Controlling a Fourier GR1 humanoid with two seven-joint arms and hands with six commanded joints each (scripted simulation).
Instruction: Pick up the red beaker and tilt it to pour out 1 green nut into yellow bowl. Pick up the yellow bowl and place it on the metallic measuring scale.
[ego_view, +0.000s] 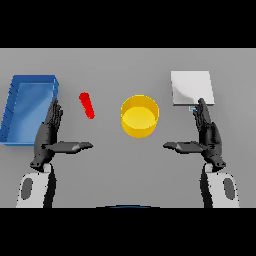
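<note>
Nothing of the task is showing as done yet: the beaker is standing untouched, the bowl is sitting off the scale, and no green nut is visible anywhere, so the pour and the transfer are both remaining, by my reading.

Nearest, the robot's dark left hand (49, 135) is hovering over the grey tabletop (115, 170) with its fingers (54, 112) stretched straight ahead and its thumb jutting inward; it is holding nothing. The dark right hand (207, 136) is mirroring it on the other side, fingers straight and relaxed, thumb pointing inward, also carrying nothing.

Just beyond and inward of the left fingers, the small red cylindrical beaker (87, 105) is standing upright on the tabletop, near the fingertips but apart from them. Between the two hands, slightly ahead of the thumbs, the round yellow bowl (140, 116) is standing upright; its inside is looking plain yellow.

Outward of the left fingers, the blue rectangular open bin (17, 112) is sitting close beside them. Ahead of the right fingers, the flat pale metallic measuring scale (192, 87) is lying with its near edge just at the fingertips.

The left hand is looking best placed for reaching the beaker.
</note>
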